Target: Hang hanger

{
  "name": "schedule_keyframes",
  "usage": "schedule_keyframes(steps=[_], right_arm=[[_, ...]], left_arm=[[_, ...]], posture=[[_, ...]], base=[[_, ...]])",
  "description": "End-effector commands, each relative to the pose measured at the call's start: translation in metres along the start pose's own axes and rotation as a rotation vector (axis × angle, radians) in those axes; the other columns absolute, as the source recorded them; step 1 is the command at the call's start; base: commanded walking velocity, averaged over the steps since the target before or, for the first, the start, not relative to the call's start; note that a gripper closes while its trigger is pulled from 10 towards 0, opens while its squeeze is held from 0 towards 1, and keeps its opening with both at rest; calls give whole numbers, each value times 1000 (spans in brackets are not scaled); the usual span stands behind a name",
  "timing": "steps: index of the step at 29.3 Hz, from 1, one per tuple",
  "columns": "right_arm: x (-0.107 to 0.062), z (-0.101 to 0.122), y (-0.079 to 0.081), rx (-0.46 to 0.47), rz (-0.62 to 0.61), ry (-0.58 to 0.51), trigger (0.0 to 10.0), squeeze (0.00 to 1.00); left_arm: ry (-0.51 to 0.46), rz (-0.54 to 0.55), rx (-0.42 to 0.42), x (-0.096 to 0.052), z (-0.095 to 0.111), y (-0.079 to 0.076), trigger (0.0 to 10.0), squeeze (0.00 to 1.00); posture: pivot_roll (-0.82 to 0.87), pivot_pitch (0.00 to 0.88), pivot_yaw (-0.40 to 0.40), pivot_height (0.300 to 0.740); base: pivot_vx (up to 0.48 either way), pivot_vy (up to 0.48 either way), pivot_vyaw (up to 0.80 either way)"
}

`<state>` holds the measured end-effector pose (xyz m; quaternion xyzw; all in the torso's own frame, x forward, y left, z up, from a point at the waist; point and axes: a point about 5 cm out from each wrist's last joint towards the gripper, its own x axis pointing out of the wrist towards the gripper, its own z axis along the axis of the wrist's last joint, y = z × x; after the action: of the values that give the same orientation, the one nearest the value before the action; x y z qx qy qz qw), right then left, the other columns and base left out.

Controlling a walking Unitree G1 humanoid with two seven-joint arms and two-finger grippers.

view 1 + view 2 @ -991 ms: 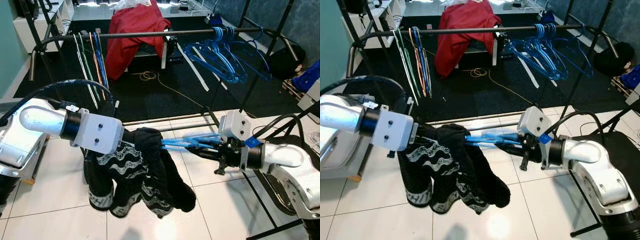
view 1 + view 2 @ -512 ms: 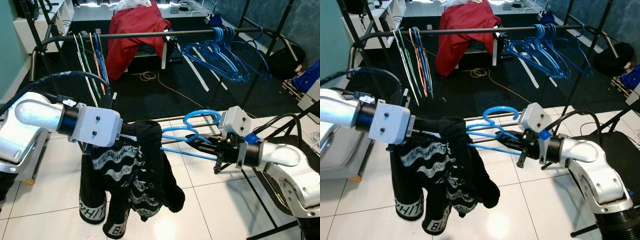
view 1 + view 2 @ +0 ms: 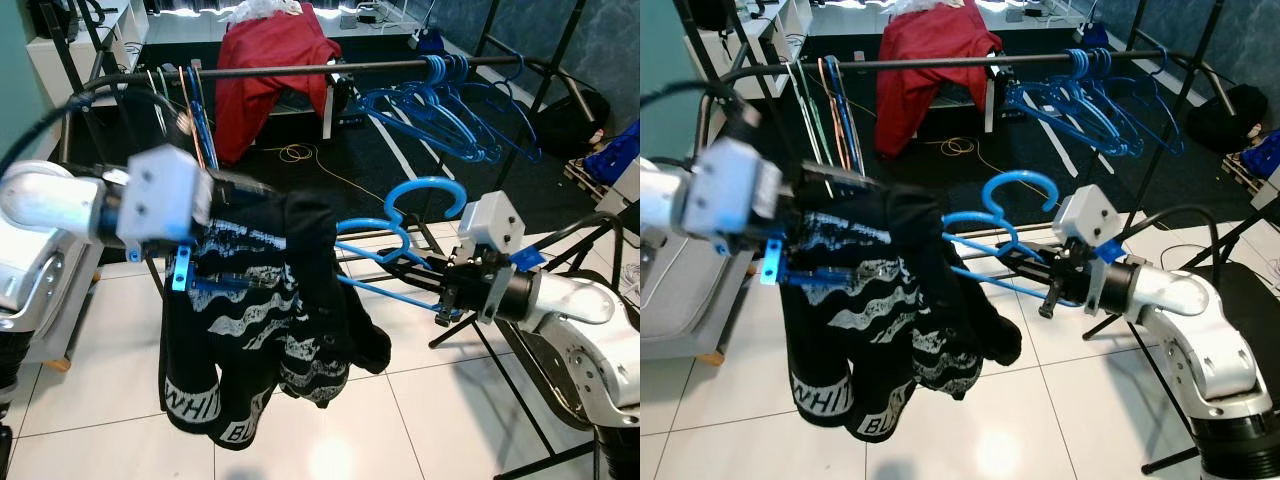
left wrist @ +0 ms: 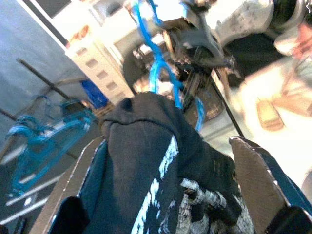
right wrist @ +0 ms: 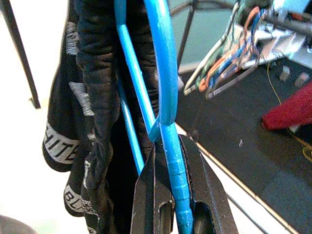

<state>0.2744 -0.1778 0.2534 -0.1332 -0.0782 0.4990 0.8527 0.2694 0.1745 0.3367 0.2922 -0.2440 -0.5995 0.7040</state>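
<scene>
The right gripper clamps the blue hanger just below its hook. The left gripper is open around the black garment draped over it, lettered "WHIT" at the hem, before the clothes rail.

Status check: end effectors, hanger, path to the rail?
Right end effector shut on blue hanger. Left end effector open around black garment. Rail ahead, hangers either side.

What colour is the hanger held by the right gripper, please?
Bright blue; the hanger shows best in the right wrist view.
</scene>
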Motion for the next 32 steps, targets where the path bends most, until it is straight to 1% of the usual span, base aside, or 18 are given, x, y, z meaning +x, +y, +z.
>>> schedule_keyframes(steps=[1,2,3,4,6,7,8,11,13,17,19,23,25,26,27,28,29,32], right_arm=[[-7,22,-2,-28,10,-99,0,0],[-7,22,-2,-28,10,-99,0,0],[-10,25,-1,-31,19,-109,0,0],[-10,25,-1,-31,19,-109,0,0],[-15,28,-1,-35,28,-109,0,0],[-15,28,-1,-35,28,-109,0,0],[-16,27,1,-33,39,-100,0,0],[-16,25,3,-29,47,-90,0,0],[-18,24,5,-21,53,-83,0,0],[-19,24,5,-18,53,-84,0,0],[-22,23,5,-12,47,-77,0,0],[-24,21,5,-8,36,-65,0,0],[-24,20,5,-5,30,-61,0,0],[-24,19,5,-4,28,-59,0,0],[-24,19,5,-4,28,-59,0,0],[-24,19,5,-3,27,-59,0,0],[-23,19,6,-2,27,-60,0,0],[-23,19,6,-2,27,-60,0,0]], left_arm=[[-40,72,-71,-12,-7,4,10000,0],[-40,72,-71,-12,-7,4,10000,0],[-60,127,-101,-21,-11,8,10000,0],[-60,127,-101,-21,-11,8,10000,0],[-78,213,-155,-36,-20,12,10000,0],[-78,213,-155,-36,-20,12,10000,0],[-69,262,-168,-41,-26,14,10000,0],[-54,303,-175,-46,-31,16,10000,0],[-11,358,-190,-58,-39,18,10000,0],[-2,374,-189,-62,-40,19,10000,0],[25,419,-175,-77,-39,26,10000,0],[8,441,-174,-88,-34,30,10000,0],[-18,427,-190,-90,-31,31,10000,0],[-43,385,-219,-88,-28,29,10000,686],[-43,385,-219,-88,-28,29,10000,686],[-62,348,-246,-85,-26,27,10000,1000],[-64,327,-256,-81,-26,25,10000,1000],[-64,327,-256,-81,-26,25,10000,1000]], posture=[[-74,103,15,740],[-74,103,15,740],[-75,105,16,740],[-75,105,16,740],[-78,107,17,740],[-78,107,17,740],[-78,107,17,740],[-80,109,18,740],[-82,110,20,740],[-82,110,20,740],[-82,113,21,740],[-82,113,21,740],[-82,113,21,740],[-82,115,24,740],[-82,115,24,740],[-82,115,24,740],[-82,115,24,740],[-82,115,24,740]], base=[[0,0,0],[0,0,0],[0,0,0],[0,0,0],[0,0,0],[0,0,0],[0,0,0],[0,0,0],[0,0,0],[0,0,0],[0,0,0],[0,0,0],[0,0,0],[0,0,0],[0,0,0],[0,0,0],[0,0,0],[0,0,0]])
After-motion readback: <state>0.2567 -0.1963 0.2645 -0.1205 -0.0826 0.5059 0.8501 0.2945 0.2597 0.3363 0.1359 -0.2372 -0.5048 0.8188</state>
